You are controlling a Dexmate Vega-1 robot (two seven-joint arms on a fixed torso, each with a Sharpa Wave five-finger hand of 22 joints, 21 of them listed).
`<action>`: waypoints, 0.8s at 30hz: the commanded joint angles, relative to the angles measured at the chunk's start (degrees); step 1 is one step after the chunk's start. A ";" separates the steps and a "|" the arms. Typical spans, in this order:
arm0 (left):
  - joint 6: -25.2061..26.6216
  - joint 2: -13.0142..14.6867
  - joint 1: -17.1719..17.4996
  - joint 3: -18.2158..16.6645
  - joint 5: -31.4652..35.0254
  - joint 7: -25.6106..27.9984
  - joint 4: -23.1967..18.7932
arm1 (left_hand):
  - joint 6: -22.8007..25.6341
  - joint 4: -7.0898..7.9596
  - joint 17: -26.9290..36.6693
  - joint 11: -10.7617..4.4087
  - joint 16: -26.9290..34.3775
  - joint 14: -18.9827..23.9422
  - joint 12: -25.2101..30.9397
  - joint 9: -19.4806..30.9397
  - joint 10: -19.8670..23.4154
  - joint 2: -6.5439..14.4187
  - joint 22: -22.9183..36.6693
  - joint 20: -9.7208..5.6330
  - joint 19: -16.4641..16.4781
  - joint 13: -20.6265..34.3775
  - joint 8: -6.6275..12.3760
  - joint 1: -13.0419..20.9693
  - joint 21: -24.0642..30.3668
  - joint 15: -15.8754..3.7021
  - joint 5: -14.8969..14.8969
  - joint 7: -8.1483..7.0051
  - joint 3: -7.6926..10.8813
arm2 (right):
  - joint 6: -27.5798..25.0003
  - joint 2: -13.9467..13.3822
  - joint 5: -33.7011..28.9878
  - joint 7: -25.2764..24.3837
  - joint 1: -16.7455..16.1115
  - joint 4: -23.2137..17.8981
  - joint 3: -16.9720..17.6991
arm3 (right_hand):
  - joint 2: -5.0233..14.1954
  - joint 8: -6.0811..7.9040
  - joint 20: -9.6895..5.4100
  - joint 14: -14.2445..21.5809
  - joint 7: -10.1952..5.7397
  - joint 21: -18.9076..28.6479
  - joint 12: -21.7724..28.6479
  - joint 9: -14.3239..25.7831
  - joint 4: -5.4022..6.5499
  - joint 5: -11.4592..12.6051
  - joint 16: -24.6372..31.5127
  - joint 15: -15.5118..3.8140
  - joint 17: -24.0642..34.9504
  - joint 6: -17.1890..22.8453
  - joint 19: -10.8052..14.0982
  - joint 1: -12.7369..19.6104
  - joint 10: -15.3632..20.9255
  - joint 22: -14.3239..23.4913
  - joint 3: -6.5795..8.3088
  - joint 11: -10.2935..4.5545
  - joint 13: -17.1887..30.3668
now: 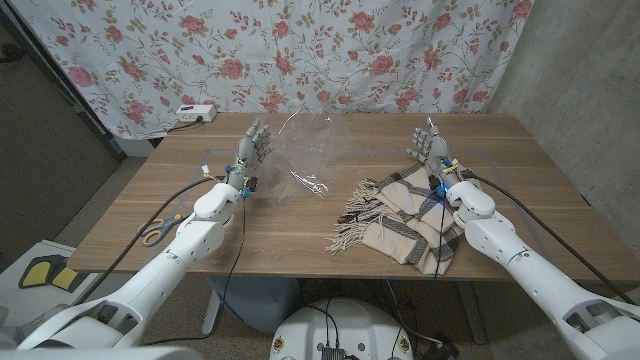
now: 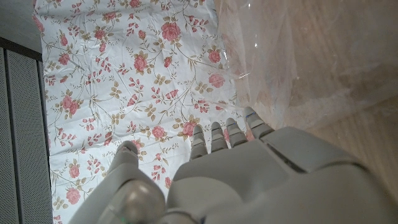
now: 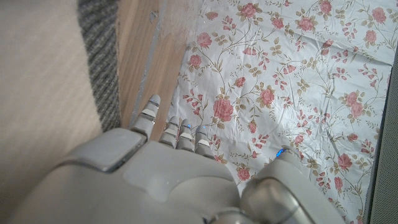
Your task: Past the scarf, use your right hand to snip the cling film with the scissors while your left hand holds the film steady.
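A clear sheet of cling film (image 1: 312,152) lies crumpled on the wooden table (image 1: 290,235) at the middle back, and spreads over the wood in the left wrist view (image 2: 305,56). A beige plaid scarf (image 1: 405,215) with fringes lies right of centre. Scissors (image 1: 152,233) with orange handles lie near the table's front left edge, beside my left arm. My left hand (image 1: 253,148) stands upright just left of the film, fingers apart, holding nothing; it also shows close up (image 2: 249,174). My right hand (image 1: 430,150) stands open above the scarf's far end (image 3: 161,174).
A white power strip (image 1: 195,113) sits at the table's back left corner. A floral cloth (image 1: 300,50) hangs behind the table. Black cables run along both forearms. Bare wood shows between the film and the scarf's fringe.
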 commanded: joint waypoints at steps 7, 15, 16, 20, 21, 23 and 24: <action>-1.41 -0.08 0.48 -0.33 0.09 -0.23 0.53 | 0.14 -0.09 0.31 -0.03 0.24 0.38 0.38 0.21 0.51 0.02 0.07 0.53 -0.04 0.07 0.18 0.69 0.01 0.16 0.19 -0.46 0.52 | -0.34 0.01 -0.01 0.05 -0.05 0.16 -0.21 | 0.26 0.22 0.39 -0.01 0.52 0.35 0.17 0.30 -0.05 0.19 0.24 0.50 0.14 0.04 -0.19 0.64 -0.03 0.27 0.40 0.74 0.20; -2.99 0.52 1.26 -0.60 0.57 -0.67 -0.25 | 0.11 -0.14 0.31 0.12 0.23 0.37 0.38 0.21 0.52 0.02 0.07 0.48 0.00 0.07 0.17 0.75 -0.21 0.12 0.19 -0.48 0.56 | -0.13 -0.07 -0.32 -0.04 -0.10 -0.44 -0.31 | 0.29 0.21 0.39 -0.13 0.54 0.33 0.16 0.30 -0.08 0.16 0.18 0.48 0.14 0.03 -0.24 0.70 -0.02 0.27 0.42 0.79 0.20; -3.17 0.64 1.49 -0.71 0.34 -0.98 -0.59 | 0.10 -0.15 0.31 0.02 0.23 0.37 0.39 0.21 0.55 0.02 0.07 0.44 0.00 0.07 0.17 0.76 -0.26 0.13 0.18 -0.48 0.57 | -0.03 -0.13 -0.40 -0.05 -0.17 -0.55 -0.31 | 0.30 0.22 0.39 -0.12 0.52 0.33 0.16 0.30 -0.08 0.16 0.18 0.52 0.14 0.05 -0.25 0.72 -0.01 0.27 0.42 0.75 0.20; -4.24 1.04 2.27 -1.01 0.50 -1.19 -1.79 | 0.11 -0.18 0.30 0.04 0.22 0.36 0.38 0.21 0.54 0.02 0.08 0.39 0.06 0.07 0.18 0.79 -0.39 0.16 0.18 -0.39 0.60 | -0.36 -0.64 -0.72 -0.12 -0.37 -1.11 -0.39 | 0.33 0.22 0.39 -0.16 0.55 0.32 0.15 0.30 -0.10 0.15 0.16 0.57 0.14 0.05 -0.29 0.75 -0.03 0.27 0.43 0.77 0.20; -4.42 1.21 2.38 -1.01 0.86 -0.97 -2.03 | 0.15 -0.19 0.30 0.00 0.22 0.35 0.39 0.21 0.58 0.02 0.08 0.42 0.07 0.07 0.19 0.80 -0.43 0.14 0.18 -0.40 0.60 | -0.37 -0.73 -0.79 -0.10 -0.38 -1.16 -0.40 | 0.34 0.21 0.39 -0.16 0.63 0.31 0.15 0.30 -0.10 0.14 0.16 0.60 0.14 0.02 -0.30 0.77 -0.02 0.27 0.43 0.80 0.20; -4.55 1.45 2.53 -0.98 1.39 -0.60 -2.32 | 0.15 -0.20 0.30 -0.07 0.19 0.30 0.38 0.21 0.56 0.02 0.08 0.45 0.07 0.07 0.19 0.81 -0.48 0.15 0.18 -0.45 0.61 | -0.59 -0.84 -0.81 -0.35 -0.44 -1.39 -0.34 | 0.35 0.20 0.40 -0.15 0.66 0.30 0.14 0.30 -0.11 0.14 0.16 0.61 0.13 0.00 -0.32 0.79 -0.04 0.27 0.44 0.87 0.20; -4.60 1.67 2.63 -0.91 1.98 -0.19 -2.47 | 0.13 -0.21 0.30 -0.08 0.18 0.27 0.37 0.21 0.54 0.03 0.08 0.47 0.07 0.07 0.19 0.82 -0.50 0.12 0.18 -0.48 0.62 | -0.48 -0.81 -0.72 -0.19 -0.38 -1.30 -0.30 | 0.36 0.20 0.40 -0.22 0.67 0.30 0.14 0.30 -0.11 0.14 0.14 0.62 0.13 0.00 -0.33 0.80 -0.04 0.27 0.45 0.87 0.20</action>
